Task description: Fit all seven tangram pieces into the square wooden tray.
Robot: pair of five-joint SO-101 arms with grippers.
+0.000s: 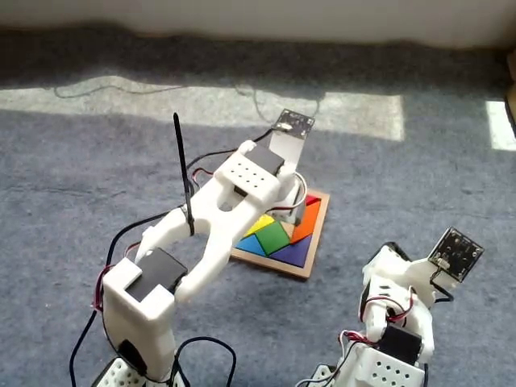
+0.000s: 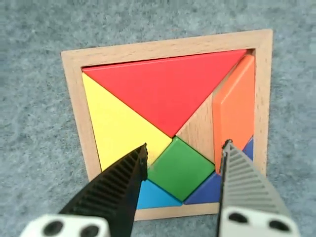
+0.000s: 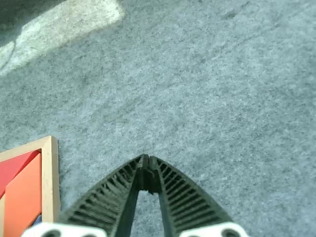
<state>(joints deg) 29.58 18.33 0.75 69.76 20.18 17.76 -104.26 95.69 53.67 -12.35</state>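
The square wooden tray (image 2: 73, 113) lies on the carpet and holds several coloured pieces. A large red triangle (image 2: 165, 89) fills one side, with a yellow triangle (image 2: 116, 128) beside it. A green square (image 2: 180, 170) sits in the middle and an orange parallelogram (image 2: 234, 108) lies along one wall. A light blue triangle (image 2: 155, 195) and a dark blue piece (image 2: 207, 187) lie along the wall nearest the camera. Bare wood (image 2: 195, 131) shows between red, green and orange. My left gripper (image 2: 185, 146) hangs open over the green square, holding nothing. My right gripper (image 3: 146, 165) is shut and empty over carpet beside the tray's corner (image 3: 50, 173).
Grey carpet (image 1: 419, 185) surrounds the tray (image 1: 316, 242) on all sides. The left arm (image 1: 218, 218) stretches over the tray and covers part of it. The right arm (image 1: 403, 306) is folded at the lower right. Cables trail at the back.
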